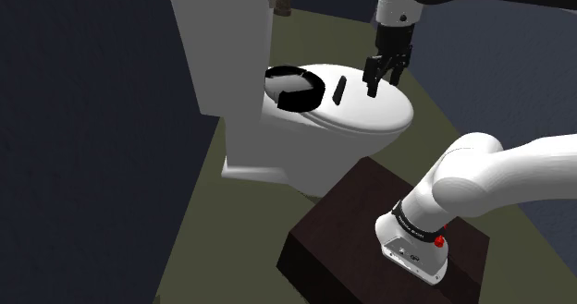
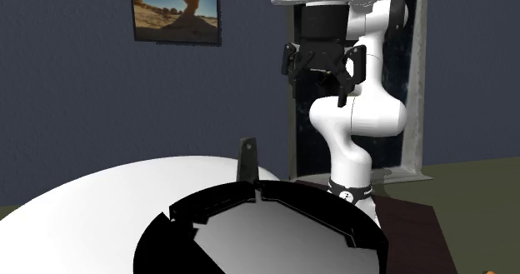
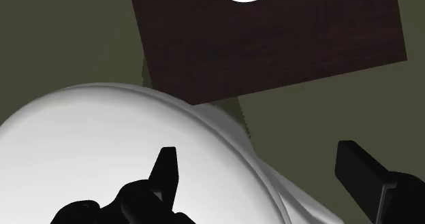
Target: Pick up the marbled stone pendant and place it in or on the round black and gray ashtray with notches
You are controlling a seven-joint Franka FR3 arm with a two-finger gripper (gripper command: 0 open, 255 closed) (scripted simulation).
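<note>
Round black-and-grey notched ashtray (image 2: 317,207) foreground on white toilet lid (image 1: 370,115); small dark slab pendant (image 2: 247,160) upright behind, likely light, rigid, slick: pinch flat faces. Black gripper (image 1: 384,80) hovers, spread apart, empty.

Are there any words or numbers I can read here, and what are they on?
Nothing here can be read.
On the dark band at the foot of the white arm: tiny pale marks, too small to read.
On the wall picture: a desert rock scene, no words.
</note>
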